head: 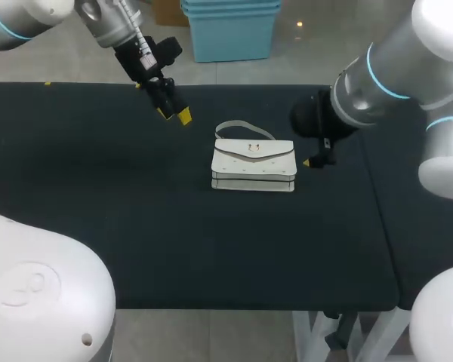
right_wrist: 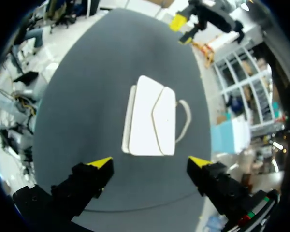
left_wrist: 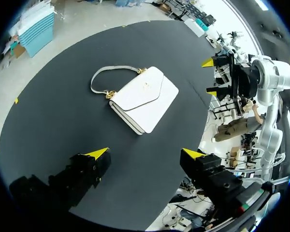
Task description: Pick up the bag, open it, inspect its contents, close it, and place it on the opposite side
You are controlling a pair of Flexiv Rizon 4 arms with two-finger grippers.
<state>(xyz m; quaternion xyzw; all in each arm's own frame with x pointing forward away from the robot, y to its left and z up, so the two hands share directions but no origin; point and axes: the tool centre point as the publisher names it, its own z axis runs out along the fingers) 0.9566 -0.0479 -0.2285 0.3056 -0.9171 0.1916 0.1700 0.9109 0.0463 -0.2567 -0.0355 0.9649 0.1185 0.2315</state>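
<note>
Head view: white bag (head: 254, 166) lies flat on desk (head: 98, 211), flap shut, btwn left end effector (head: 175, 115) and right end effector (head: 315, 160), touching neither; left wrist: left end effector (left_wrist: 146, 153) spread wide, bag (left_wrist: 144, 99) ahead; right wrist: right end effector (right_wrist: 151, 161) spread too, bag (right_wrist: 152, 116) just ahead.

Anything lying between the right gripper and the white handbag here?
Nothing: in the right wrist view only bare black table separates the open right gripper from the white handbag ahead of it.
</note>
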